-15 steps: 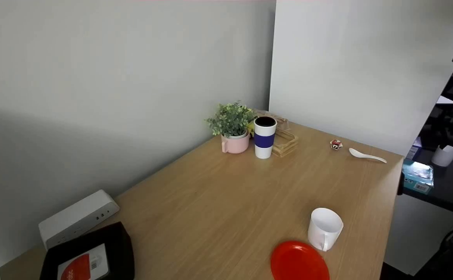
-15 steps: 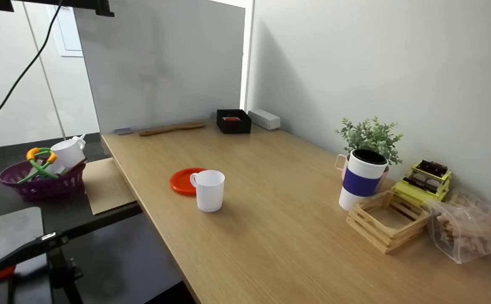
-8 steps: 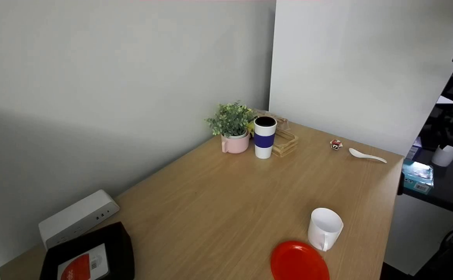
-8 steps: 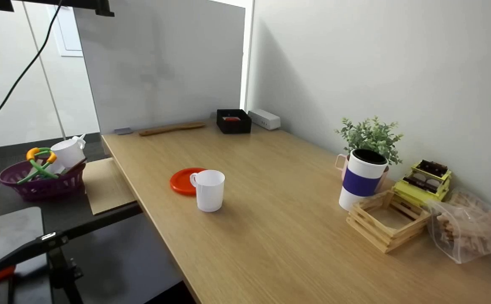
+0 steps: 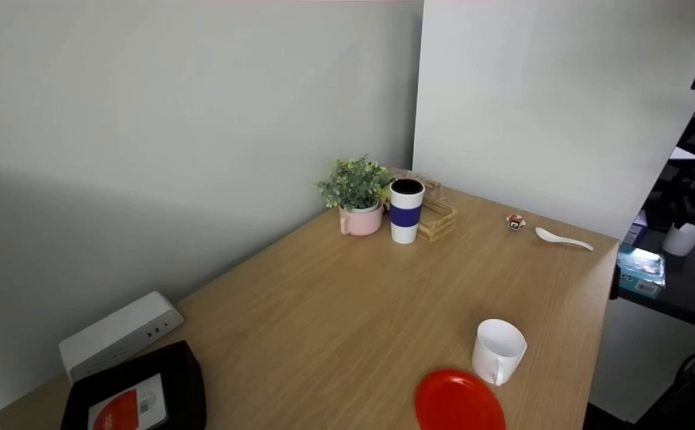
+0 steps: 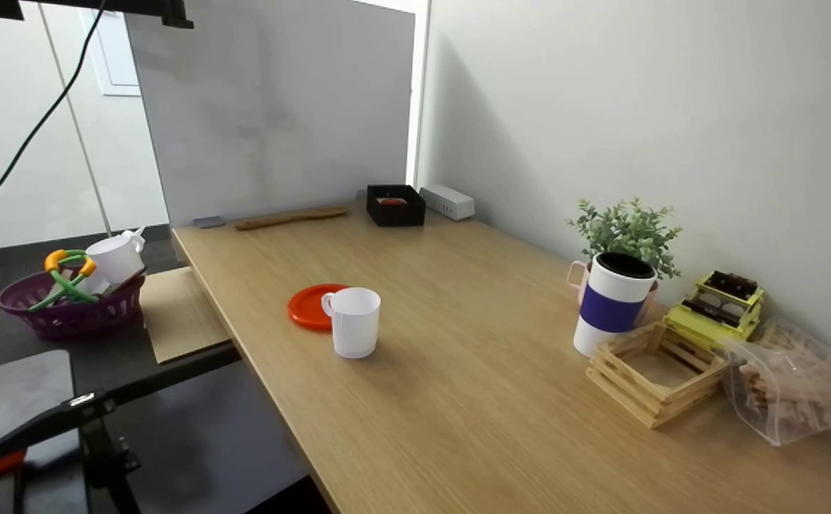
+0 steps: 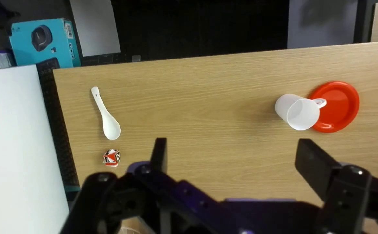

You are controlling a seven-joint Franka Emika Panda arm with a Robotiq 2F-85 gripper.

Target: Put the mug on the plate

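Observation:
The white mug (image 7: 301,113) stands upright on the table beside the red plate (image 7: 341,109). Its handle points towards the plate and overlaps it in the wrist view. I cannot tell whether the two touch. Both exterior views show the mug (image 5: 498,352) (image 6: 355,325) and the plate (image 5: 458,406) (image 6: 307,308); the mug hides part of the plate in an exterior view. My gripper (image 7: 232,141) is open, with nothing between its fingers. It is well above the table, and the mug and plate lie beyond its right finger in the wrist view.
A white spoon (image 7: 109,122) and small red-white cube (image 7: 112,158) lie at one table end. A blue-banded cup (image 6: 610,307), plant (image 6: 626,232), wooden crate (image 6: 658,378) and bag (image 6: 790,385) stand by the wall. A black tray (image 5: 189,382) and white box (image 5: 120,334) are at the far end.
The dark part at the upper right edge of an exterior view has shifted slightly upward. The mug and plate have not moved.

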